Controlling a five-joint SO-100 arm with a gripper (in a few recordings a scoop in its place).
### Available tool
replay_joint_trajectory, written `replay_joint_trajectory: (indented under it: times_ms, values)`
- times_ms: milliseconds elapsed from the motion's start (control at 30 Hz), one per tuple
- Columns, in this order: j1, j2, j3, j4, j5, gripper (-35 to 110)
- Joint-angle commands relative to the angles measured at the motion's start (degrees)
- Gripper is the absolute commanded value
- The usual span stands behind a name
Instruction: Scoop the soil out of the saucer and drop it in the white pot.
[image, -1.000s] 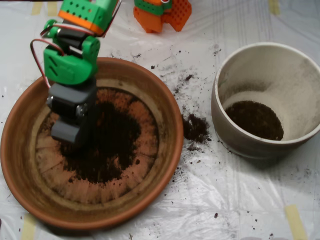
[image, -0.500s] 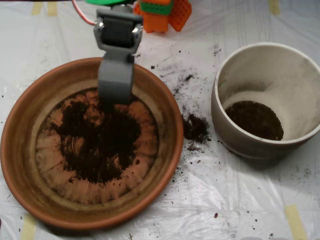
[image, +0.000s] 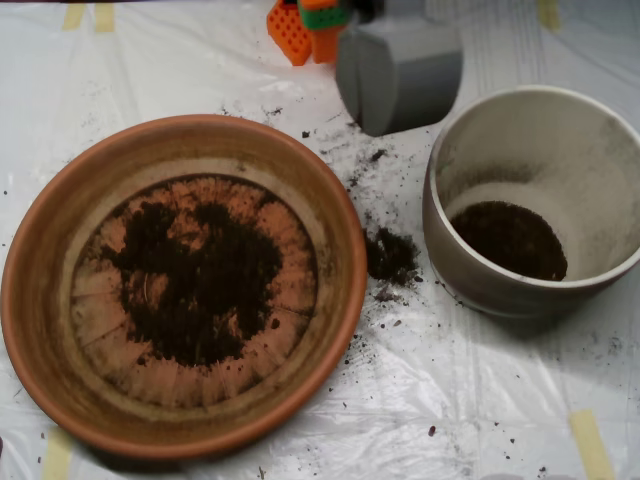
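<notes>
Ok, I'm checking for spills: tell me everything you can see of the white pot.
The white pot is a round, off-white ceramic-looking vessel with a thick rim, standing upright on the plastic sheet at right. Its inside is dusty and smudged, with dark soil on its floor. The grey gripper hangs by its upper-left rim.

plastic-covered table (image: 300, 440), saucer (image: 40, 330), white pot (image: 450, 255), spilled soil (image: 390, 255)

One saucer (image: 40, 300) on the sheet, terracotta, and one white pot (image: 470, 275) to its right. Soil (image: 205, 280) sits in three lots: one dark patch inside the saucer, one layer at the bottom of the white pot, one small spilled clump between saucer and pot. One grey gripper (image: 400, 75) is above that clump. Five tape strips at the sheet's edges.
</notes>
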Motion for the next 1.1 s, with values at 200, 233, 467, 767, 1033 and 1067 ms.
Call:
replay_joint_trajectory:
  times_ms: [200, 233, 467, 767, 1033, 1067]
  values:
    - [-13.4, -16.3, -23.5, 10.9, -0.1, -1]
    - [-13.8, -18.7, -25.8, 12.1, 0.3, -1]
    - [-15.2, -28.7, -34.5, 15.6, 1.3, -1]
    - [-19.0, -40.8, -49.3, 25.9, 3.3, 27]
    - [-18.8, -42.4, -49.4, 25.8, 4.0, 27]
    - [-18.6, -42.5, -49.3, 25.7, 4.2, 27]
